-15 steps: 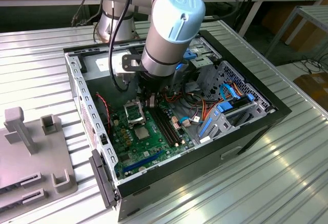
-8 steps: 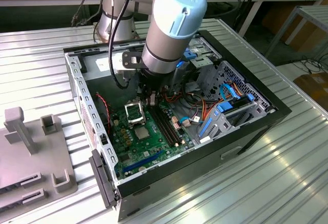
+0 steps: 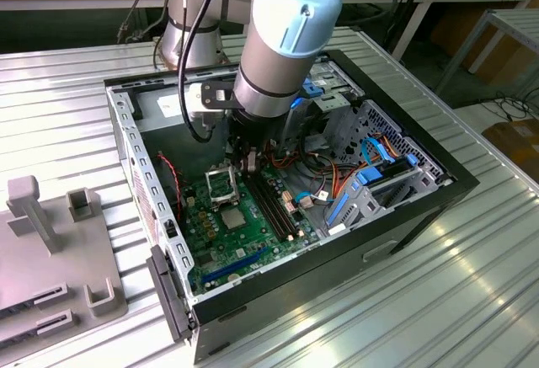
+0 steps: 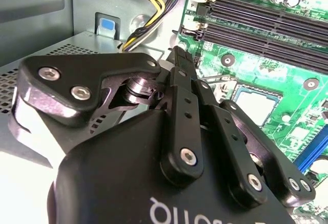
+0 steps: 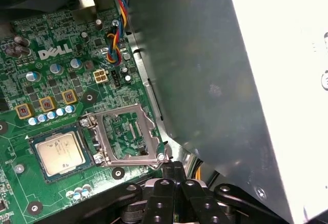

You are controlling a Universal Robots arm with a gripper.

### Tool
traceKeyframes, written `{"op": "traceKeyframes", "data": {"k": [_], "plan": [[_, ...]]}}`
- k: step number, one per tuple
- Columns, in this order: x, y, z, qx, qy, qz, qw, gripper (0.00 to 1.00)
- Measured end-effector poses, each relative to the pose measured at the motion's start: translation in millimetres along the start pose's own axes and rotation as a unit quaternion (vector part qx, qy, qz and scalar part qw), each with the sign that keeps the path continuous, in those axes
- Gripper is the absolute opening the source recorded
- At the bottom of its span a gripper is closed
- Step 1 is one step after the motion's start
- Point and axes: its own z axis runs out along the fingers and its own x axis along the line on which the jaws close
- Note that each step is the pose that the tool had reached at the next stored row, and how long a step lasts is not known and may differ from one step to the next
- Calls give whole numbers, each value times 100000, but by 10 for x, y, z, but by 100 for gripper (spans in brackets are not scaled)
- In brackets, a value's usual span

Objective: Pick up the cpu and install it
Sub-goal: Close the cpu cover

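Exterior view: black two-finger gripper (image 3: pixel 249 159) hangs inside open black desktop case (image 3: pixel 421 208), above green motherboard (image 3: pixel 253 233). Silvery-grey square cpu (image 3: pixel 232 218) lies flat on board, below and just forward of jaws.

Second wrist view: gripper (image 4: pixel 178 55) fingers pressed together, holding nothing; cpu (image 4: pixel 258 104) lies beyond fingertips.

First wrist view: cpu (image 5: pixel 59 153) seated flat beside hinged silver socket frame (image 5: pixel 125 137), frame swung open; gripper (image 5: pixel 173 168) nearer frame than cpu.

**Black claw over the green board**

The black metal gripper (image 4: pixel 177 55) hung with fingers pressed together above the green motherboard (image 4: pixel 287 75). Just beyond its tip lay the silvery square cpu (image 4: pixel 259 103); yellow and black cables (image 4: pixel 148 14) ran behind it.
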Motion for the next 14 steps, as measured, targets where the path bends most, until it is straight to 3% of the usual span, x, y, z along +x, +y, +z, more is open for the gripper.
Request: {"op": "traceKeyframes", "data": {"k": [4, 14], "plan": [[-5, 1, -24, 4, 147, 4, 100000, 11], [-15, 2, -72, 42, 1041, 16, 99995, 11]]}}
